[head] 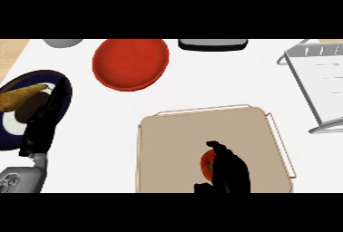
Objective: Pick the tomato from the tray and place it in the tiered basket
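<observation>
Round red tomato [208,164] low on flat beige rectangular tray [201,131], half hidden. Black right hand [227,174] curled round it: grasp step. Next: lift, carry up-right to grey wire tiered basket [320,86]. Left hand [41,124] resting open, left edge.

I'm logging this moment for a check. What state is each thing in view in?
tomato: on the tray, right hand's fingers curled round it.
tray: flat on the counter, holding only the tomato.
tiered basket: at the right edge, nothing visible in it.
red plate: bare.
dark plate: carries a yellowish food item.
right hand: shut on the tomato.
left hand: open, over the dark plate.
</observation>
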